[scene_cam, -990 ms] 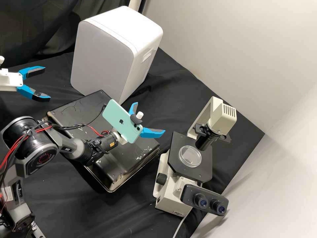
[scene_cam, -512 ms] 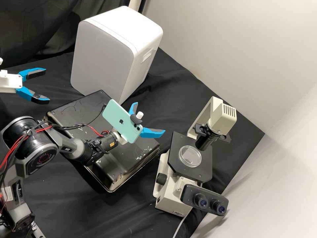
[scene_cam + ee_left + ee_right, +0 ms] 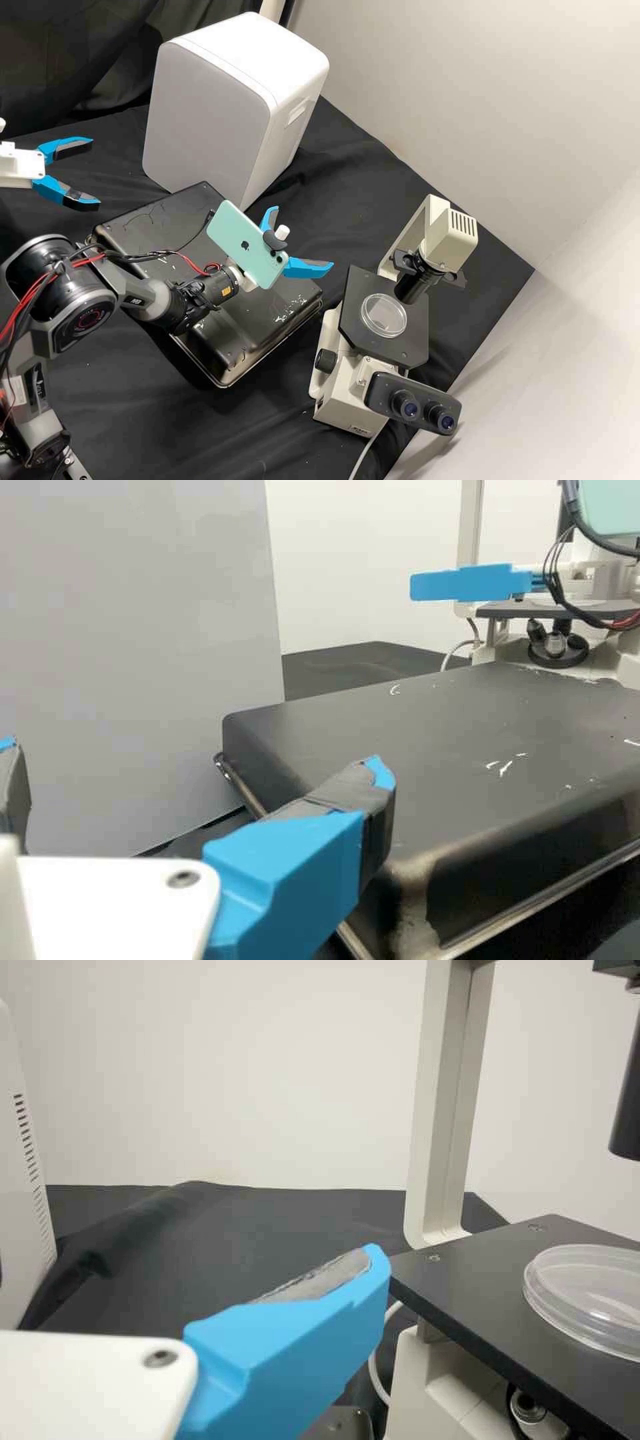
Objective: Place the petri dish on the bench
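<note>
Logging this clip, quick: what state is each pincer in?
Left pincer: open, empty.
Right pincer: open, empty, not touching the dish.

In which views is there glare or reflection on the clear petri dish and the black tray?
High view: the clear round plastic petri dish shows a thin bright rim against the microscope's black stage; the glossy black metal tray carries pale reflections on its surface. Right wrist view: the dish carries a pale sheen. Left wrist view: the tray's top has a soft grey sheen.

Laboratory, microscope [image 3: 390,333] on black bench [image 3: 347,173], white wall
</note>
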`<action>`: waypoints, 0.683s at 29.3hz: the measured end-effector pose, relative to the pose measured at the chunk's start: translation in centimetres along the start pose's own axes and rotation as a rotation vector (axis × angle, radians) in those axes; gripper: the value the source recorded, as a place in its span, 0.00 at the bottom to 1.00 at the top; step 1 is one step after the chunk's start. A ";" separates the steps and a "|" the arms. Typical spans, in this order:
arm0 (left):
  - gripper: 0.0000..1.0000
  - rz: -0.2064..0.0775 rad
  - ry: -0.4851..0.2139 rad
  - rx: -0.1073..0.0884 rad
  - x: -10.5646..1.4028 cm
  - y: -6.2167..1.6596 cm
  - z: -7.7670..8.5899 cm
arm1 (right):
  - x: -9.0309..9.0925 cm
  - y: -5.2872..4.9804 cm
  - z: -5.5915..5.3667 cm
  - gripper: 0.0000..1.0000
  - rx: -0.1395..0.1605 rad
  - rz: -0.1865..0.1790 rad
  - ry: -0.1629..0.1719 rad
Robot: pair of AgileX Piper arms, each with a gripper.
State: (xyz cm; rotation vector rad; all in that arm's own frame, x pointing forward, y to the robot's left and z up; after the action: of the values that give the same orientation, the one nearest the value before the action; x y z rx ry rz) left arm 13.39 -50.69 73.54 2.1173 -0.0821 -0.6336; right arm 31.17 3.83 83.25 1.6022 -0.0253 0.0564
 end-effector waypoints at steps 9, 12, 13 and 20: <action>1.00 0.018 0.000 0.000 0.0 0.16 0.0 | 0.0 0.2 0.1 1.00 -0.003 0.003 -0.003; 1.00 0.018 0.000 0.001 0.0 0.16 0.0 | -0.3 0.4 0.8 1.00 -0.003 0.010 -0.019; 1.00 0.018 0.000 0.001 0.0 0.16 0.0 | -0.5 0.5 1.2 1.00 -0.006 0.010 -0.029; 1.00 0.018 0.000 0.001 0.0 0.16 0.0 | -1.2 1.7 2.2 1.00 0.020 0.055 -0.037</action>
State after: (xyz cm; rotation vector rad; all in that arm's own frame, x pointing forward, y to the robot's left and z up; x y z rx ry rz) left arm 13.42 -50.79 73.66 2.1157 -0.1011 -0.6232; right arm 29.88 1.52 84.78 1.6222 -0.0974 0.0702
